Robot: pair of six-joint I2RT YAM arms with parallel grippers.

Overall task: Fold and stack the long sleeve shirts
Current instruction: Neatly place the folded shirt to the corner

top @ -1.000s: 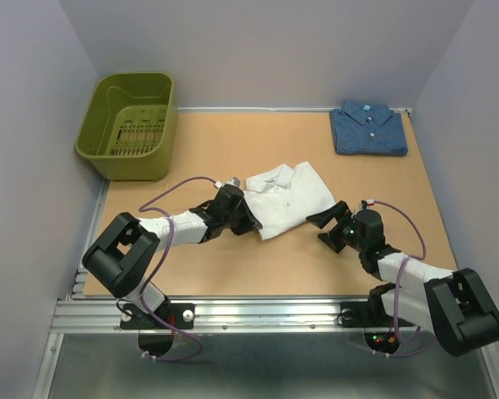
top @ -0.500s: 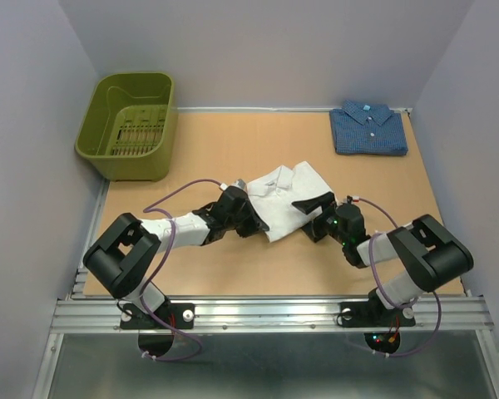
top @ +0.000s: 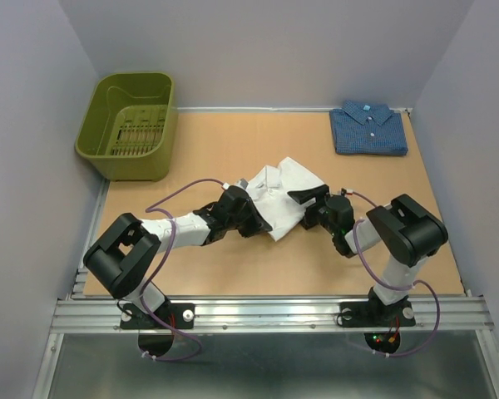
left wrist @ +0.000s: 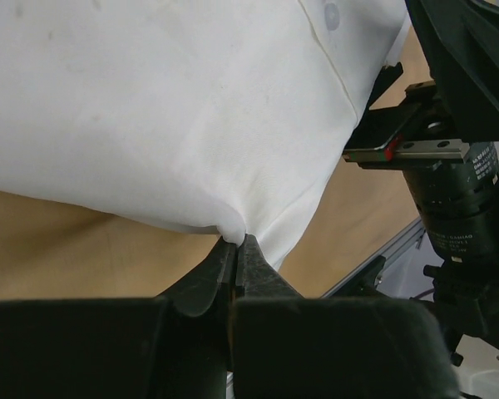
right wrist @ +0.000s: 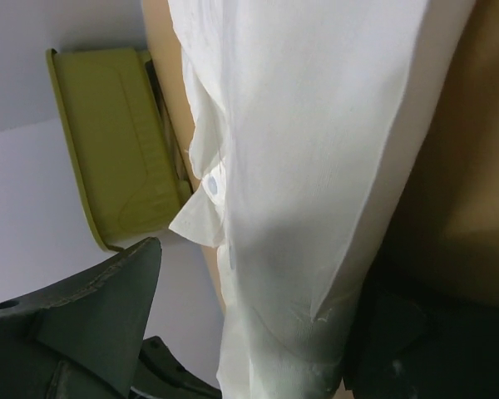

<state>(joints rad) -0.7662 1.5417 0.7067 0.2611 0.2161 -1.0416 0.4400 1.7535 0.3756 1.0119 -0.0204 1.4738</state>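
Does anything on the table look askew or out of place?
Yes: the white shirt lies crooked at the centre, not stacked; the folded blue shirt sits square in the far right corner.

At your left claw (left wrist: 235, 251), note the white shirt (left wrist: 175, 108): thin, smooth, matt cloth; the counter (left wrist: 58, 241) beneath: matt, wood-toned board.

Two shirts (top: 293, 184) (top: 368, 130), one basket (top: 133, 164), two arms (top: 179, 226) (top: 403, 229)
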